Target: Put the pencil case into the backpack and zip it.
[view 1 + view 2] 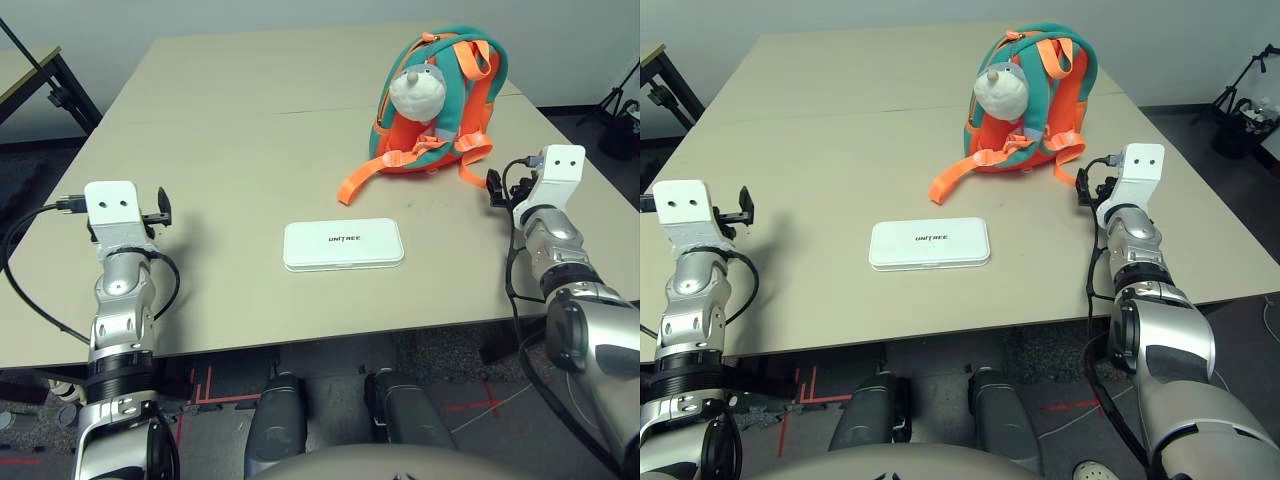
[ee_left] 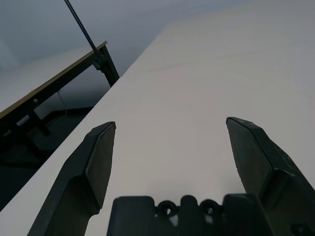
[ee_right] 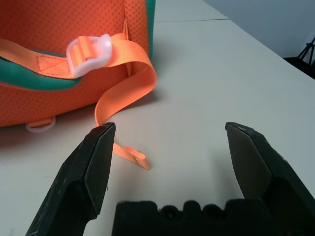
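The white pencil case [image 1: 343,244] with black UNITREE lettering lies flat near the table's front edge, between my two arms. The teal and orange backpack [image 1: 437,102] stands upright at the back right, its plush animal head [image 1: 415,93] facing me and orange straps trailing onto the table. My left gripper [image 1: 160,207] hovers open over bare table at the left, far from the case. My right gripper [image 1: 495,186] is open just right of the backpack; in its wrist view an orange strap [image 3: 123,88] with a white buckle lies ahead of the fingers [image 3: 96,162].
The beige table [image 1: 230,130] has a seam running across its middle. A black-legged side table [image 1: 40,75] stands off the left edge, and a dark tripod [image 1: 620,100] stands at the far right. A loose strap end [image 1: 352,185] lies left of the backpack.
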Action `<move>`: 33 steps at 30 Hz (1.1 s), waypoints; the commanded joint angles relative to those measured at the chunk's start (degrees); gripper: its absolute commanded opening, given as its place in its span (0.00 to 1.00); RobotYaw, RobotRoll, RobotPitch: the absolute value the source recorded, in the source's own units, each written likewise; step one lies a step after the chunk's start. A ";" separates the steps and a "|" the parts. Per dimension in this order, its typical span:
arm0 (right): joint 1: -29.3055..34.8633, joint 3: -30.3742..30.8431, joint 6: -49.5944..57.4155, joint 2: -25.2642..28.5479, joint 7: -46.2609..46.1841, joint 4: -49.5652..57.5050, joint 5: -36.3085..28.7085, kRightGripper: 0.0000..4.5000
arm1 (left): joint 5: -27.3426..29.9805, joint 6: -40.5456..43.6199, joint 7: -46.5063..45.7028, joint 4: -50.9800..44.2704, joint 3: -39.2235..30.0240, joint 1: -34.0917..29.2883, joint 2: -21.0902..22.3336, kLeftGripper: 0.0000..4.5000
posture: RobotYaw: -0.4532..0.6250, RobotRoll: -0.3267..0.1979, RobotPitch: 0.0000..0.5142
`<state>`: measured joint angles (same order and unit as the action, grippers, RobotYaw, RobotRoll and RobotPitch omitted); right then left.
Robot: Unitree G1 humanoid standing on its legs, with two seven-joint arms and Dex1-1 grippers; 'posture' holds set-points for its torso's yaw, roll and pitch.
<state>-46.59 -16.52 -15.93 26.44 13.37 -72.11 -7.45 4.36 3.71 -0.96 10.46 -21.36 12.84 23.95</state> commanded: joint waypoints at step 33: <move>21.74 21.25 25.52 12.80 35.12 58.91 5.70 0.01 | 36.30 52.57 46.96 10.48 3.78 23.60 10.83 1.00 | 0.40 0.62 0.20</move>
<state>-24.16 3.76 9.25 39.58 47.86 -13.52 -2.47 38.72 51.46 44.82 19.33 -18.31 35.92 34.70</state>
